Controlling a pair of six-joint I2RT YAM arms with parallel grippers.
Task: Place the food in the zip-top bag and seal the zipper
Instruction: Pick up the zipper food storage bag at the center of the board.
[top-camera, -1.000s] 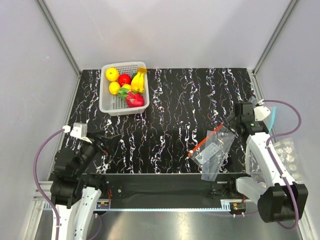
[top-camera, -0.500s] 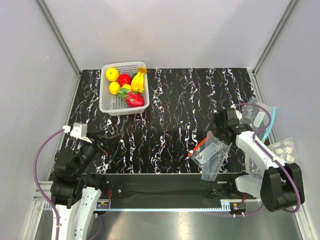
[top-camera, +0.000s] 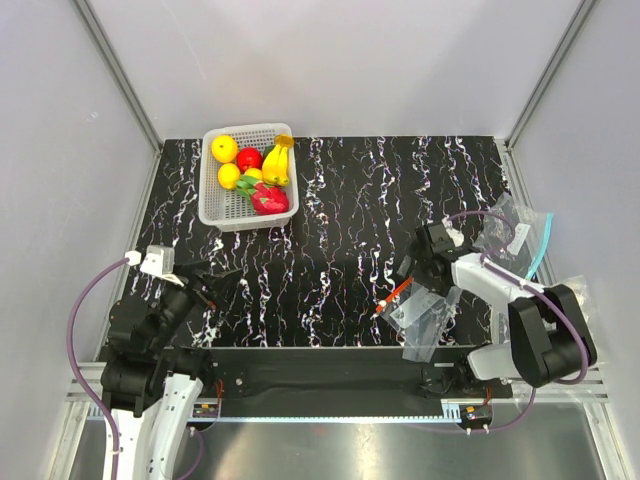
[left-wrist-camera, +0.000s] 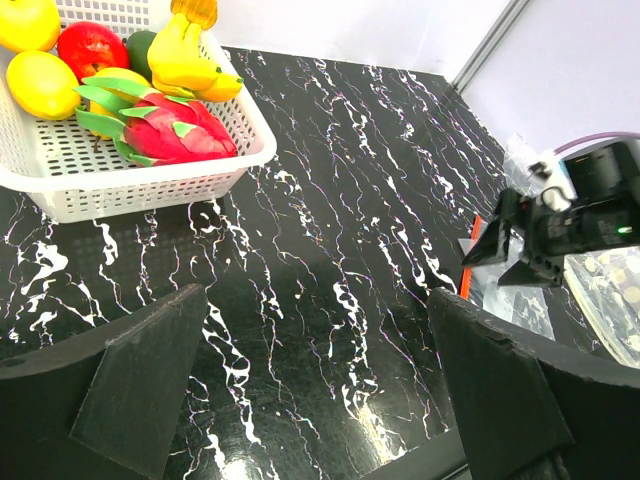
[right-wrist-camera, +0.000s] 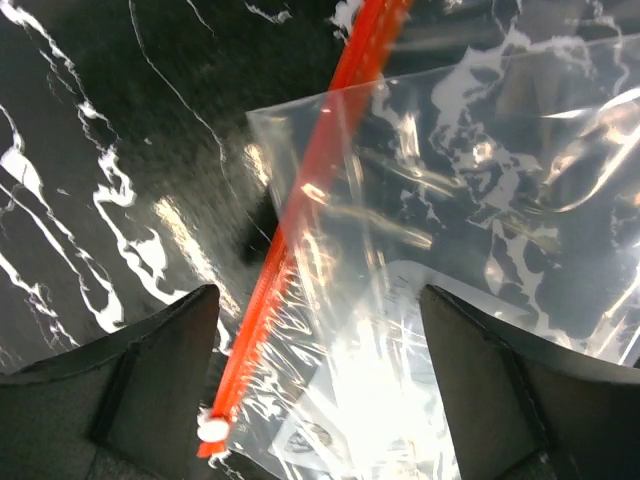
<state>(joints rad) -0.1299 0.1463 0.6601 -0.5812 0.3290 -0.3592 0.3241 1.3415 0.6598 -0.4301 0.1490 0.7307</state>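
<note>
1. Top external view: the right arm (top-camera: 480, 282) has swung in from the right edge of the surface (top-camera: 350, 200). Its jaws now hang over the bag's (top-camera: 432, 312) red zipper (top-camera: 400, 290), spread wide and holding nothing.
2. Whether they touch the plastic is hard to tell.
3. The bag lies flat at the front right, about where it was.
4. The left jaws stay wide and empty.
5. The fruit (top-camera: 268, 198) is unmoved in the white basket (top-camera: 215, 208) at the far left.

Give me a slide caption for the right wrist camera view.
Open right gripper poised over the clear zip-top bag, its red-orange zipper and white slider lying on the black marbled table.
</note>
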